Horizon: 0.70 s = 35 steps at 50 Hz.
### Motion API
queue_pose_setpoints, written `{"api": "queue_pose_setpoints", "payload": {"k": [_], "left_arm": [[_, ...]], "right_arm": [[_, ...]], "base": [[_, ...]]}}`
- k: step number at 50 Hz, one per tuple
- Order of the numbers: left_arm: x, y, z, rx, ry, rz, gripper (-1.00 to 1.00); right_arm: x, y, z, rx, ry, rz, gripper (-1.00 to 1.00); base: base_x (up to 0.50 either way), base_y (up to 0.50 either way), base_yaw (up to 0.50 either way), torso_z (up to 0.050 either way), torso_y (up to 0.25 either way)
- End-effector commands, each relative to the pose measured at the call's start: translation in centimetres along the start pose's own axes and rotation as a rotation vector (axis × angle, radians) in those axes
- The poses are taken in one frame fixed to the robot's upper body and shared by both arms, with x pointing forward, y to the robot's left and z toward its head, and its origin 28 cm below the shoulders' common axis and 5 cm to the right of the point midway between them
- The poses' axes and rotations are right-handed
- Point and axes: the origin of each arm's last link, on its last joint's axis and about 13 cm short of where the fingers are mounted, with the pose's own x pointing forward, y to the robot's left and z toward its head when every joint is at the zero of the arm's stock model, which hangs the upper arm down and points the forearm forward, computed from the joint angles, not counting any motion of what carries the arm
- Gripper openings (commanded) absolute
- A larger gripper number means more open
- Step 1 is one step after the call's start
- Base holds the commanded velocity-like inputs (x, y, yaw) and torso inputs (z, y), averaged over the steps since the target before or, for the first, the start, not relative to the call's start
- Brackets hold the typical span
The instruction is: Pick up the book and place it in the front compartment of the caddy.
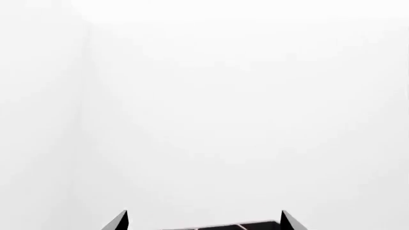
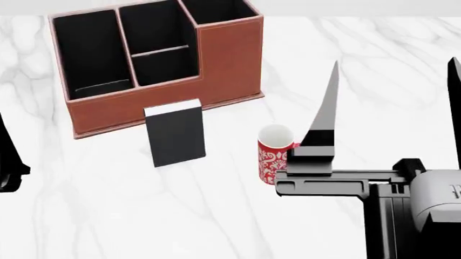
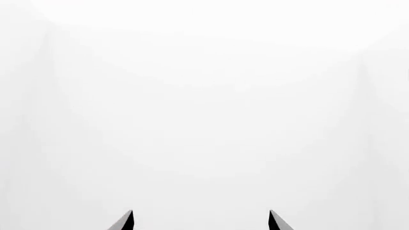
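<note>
The black book [image 2: 175, 136] with white page edges stands upright on the marble table, just in front of the reddish-brown caddy [image 2: 230, 59]. The caddy's two short cells share a thin divider. The front compartment [image 2: 153, 32] is the one nearer me, and shows only black lining. My right gripper [image 2: 394, 62] is open and empty, fingers pointing up, to the right of the book and the mug. In the right wrist view its open fingertips [image 3: 126, 219] face blank white. My left gripper [image 1: 204, 214] is open and empty, with a dark lined strip low between its tips.
A red-and-white patterned mug [image 2: 272, 155] stands right of the book, close to the right gripper's base. The caddy's long cell [image 2: 90, 51] is at its left, the taller section [image 2: 216, 11] at its right. A black part of the left arm [image 2: 8, 162] shows at the left edge.
</note>
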Motion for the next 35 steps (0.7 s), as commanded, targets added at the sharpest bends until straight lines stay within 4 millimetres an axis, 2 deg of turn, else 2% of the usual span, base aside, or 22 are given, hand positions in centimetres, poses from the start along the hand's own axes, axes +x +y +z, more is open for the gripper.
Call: {"api": "queue_pose_setpoints", "payload": {"k": [1,11,35], "left_arm": [[-0.06,0.01,0.63,0.001,-0.02,-0.004,1.0],[-0.11,0.07,0.62,-0.001,-0.02,-0.005,1.0],[-0.18,0.09,0.53,0.007,-0.017,-0.009,1.0]], "right_arm": [[-0.21,-0.12,0.71,0.001,-0.036,0.006,1.0],[-0.36,0.01,0.68,-0.004,-0.049,0.021,1.0],[-0.52,0.08,0.58,-0.009,-0.048,0.032,1.0]], "base": [[0.0,0.0,0.0,0.0,0.0],[0.0,0.06,0.0,0.0,0.0],[0.0,0.5,0.0,0.0,0.0]]}}
